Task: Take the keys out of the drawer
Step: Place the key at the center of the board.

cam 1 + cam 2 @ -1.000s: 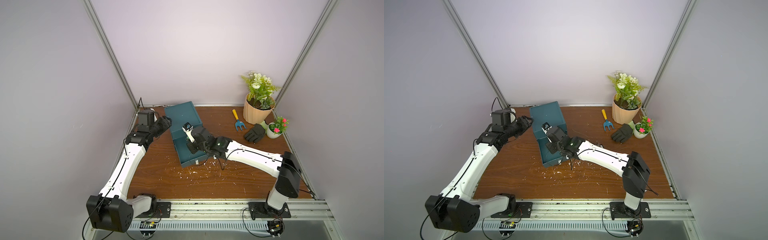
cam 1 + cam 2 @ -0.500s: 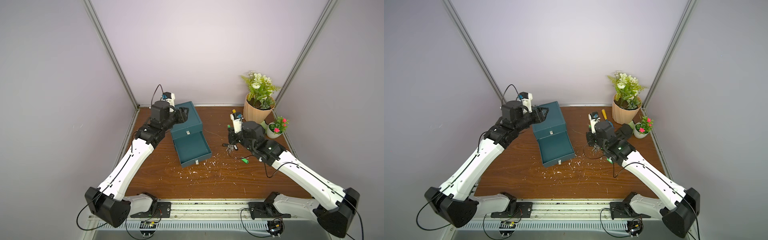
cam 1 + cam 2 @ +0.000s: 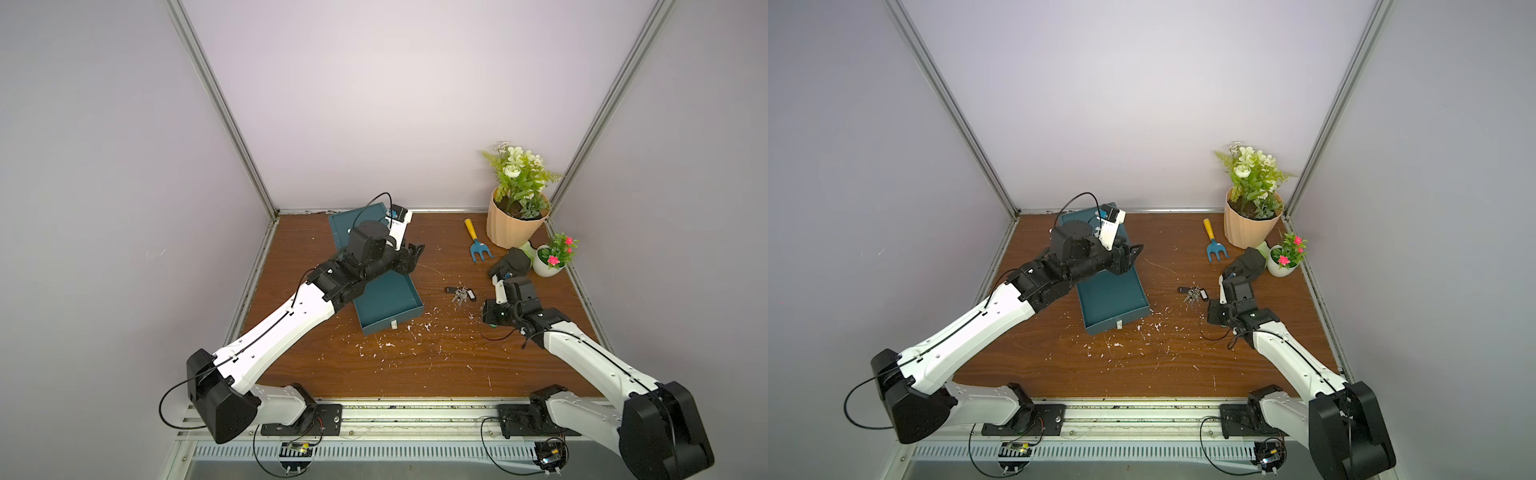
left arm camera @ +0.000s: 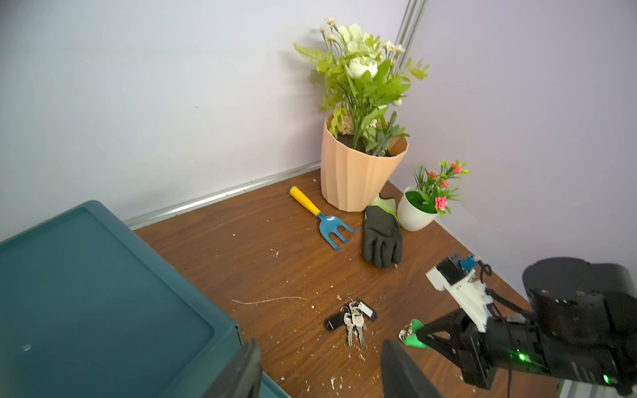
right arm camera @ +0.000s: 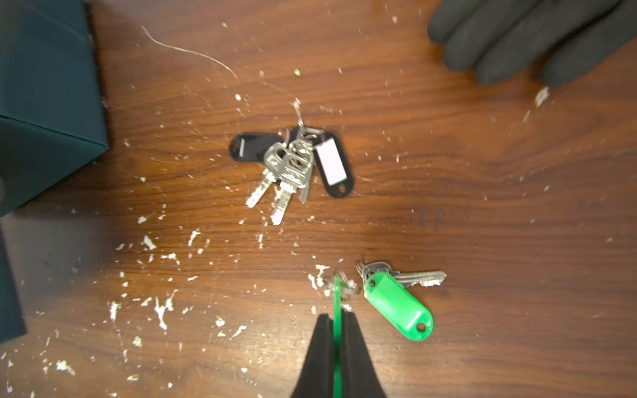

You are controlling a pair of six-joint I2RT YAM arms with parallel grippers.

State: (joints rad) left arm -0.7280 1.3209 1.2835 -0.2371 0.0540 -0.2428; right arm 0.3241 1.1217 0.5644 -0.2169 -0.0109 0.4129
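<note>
Tightly inside the right pincer (image 5: 336,315) — green key tag (image 5: 336,296), edge-on.

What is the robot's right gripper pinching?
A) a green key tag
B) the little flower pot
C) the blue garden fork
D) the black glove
A: the right gripper is shut on a thin green key tag, which shows edge-on between its jaws in the right wrist view.

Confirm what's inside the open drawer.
In the drawer, the visible front floor is bare. Its rear is hidden under the left gripper and arm.
</note>
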